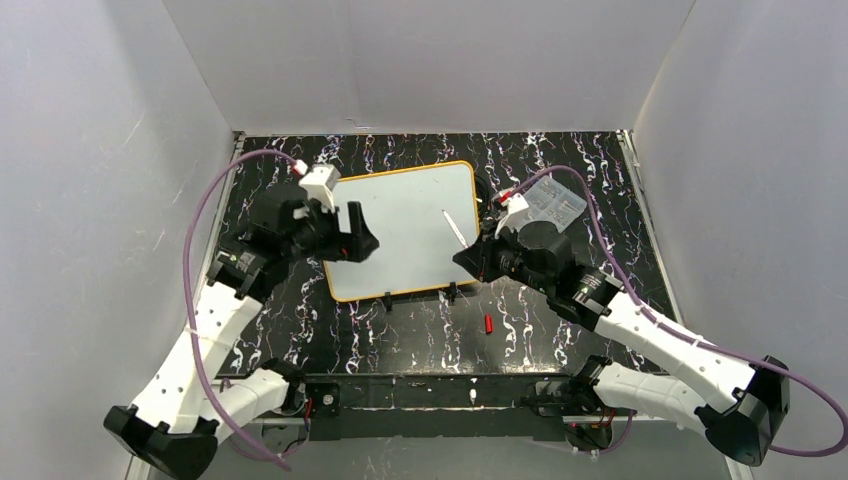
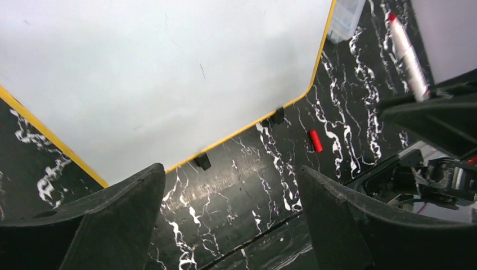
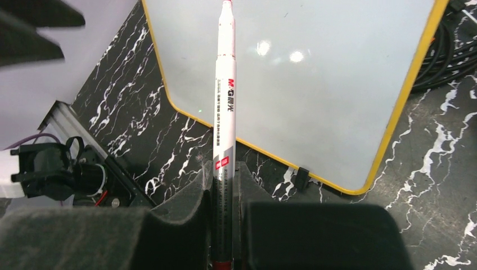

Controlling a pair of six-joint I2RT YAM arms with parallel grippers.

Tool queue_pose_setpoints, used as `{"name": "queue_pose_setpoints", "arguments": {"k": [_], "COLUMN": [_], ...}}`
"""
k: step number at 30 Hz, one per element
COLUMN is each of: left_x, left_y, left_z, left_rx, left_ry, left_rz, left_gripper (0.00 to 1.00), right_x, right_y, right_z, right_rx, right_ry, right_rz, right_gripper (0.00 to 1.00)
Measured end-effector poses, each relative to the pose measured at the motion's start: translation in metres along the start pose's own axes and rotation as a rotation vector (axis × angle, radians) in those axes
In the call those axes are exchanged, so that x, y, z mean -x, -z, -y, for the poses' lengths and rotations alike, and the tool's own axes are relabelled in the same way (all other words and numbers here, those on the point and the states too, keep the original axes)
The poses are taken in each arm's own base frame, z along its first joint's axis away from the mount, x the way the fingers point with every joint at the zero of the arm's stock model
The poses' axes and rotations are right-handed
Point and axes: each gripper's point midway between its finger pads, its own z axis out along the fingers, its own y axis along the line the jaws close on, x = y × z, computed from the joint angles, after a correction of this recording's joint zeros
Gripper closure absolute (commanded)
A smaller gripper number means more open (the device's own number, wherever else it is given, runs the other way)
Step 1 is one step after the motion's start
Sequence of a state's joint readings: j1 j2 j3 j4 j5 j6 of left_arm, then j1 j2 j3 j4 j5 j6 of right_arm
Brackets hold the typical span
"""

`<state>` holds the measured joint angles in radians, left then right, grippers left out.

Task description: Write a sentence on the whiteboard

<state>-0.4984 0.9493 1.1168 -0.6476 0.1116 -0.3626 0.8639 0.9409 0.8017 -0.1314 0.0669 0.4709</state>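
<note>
Top view: pale walls (image 1: 430, 60) enclose a black, white-veined marble-look table (image 1: 420, 340). The flat, yellow-rimmed whiteboard (image 1: 400, 230) lies at its centre.

Left wrist: the left gripper (image 2: 228, 174) is spread wide beside the whiteboard's edge.

Right wrist: the right gripper (image 3: 223, 174) clamps a slim white marker (image 3: 225, 84), its tip over the whiteboard.

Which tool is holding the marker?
The right tool: its jaws are shut on the white marker, red tip pointing toward the whiteboard. The left tool hangs open and empty.
</note>
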Motion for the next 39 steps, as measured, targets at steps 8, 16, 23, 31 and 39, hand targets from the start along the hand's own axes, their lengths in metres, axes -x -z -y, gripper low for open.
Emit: {"name": "queue_pose_setpoints", "arguments": {"k": [8, 16, 23, 31, 39], "left_x": [0.051, 0.092, 0.08, 0.078, 0.085], "left_y": [0.009, 0.0, -0.033, -0.058, -0.064], "left_z": [-0.058, -0.121, -0.138, -0.156, -0.147], "left_rx": [-0.038, -0.137, -0.208, -0.232, -0.323], "left_ry": [0.117, 0.251, 0.301, 0.335, 0.326], "left_rz": [0.11, 0.254, 0.198, 0.177, 0.186], "left_gripper": [0.14, 0.16, 0.19, 0.21, 0.26], "right_x": [-0.006, -0.006, -0.012, -0.02, -0.024], "right_y": [-0.008, -0.039, -0.076, -0.117, -0.133], "right_z": [-0.014, -0.037, -0.064, -0.073, -0.079], "right_rx": [0.06, 0.038, 0.041, 0.033, 0.047], "right_ry": [0.005, 0.039, 0.071, 0.077, 0.076], "right_rz": [-0.059, -0.128, -0.177, -0.226, -0.247], "right_gripper": [0.99, 0.99, 0.99, 0.99, 0.99]}}
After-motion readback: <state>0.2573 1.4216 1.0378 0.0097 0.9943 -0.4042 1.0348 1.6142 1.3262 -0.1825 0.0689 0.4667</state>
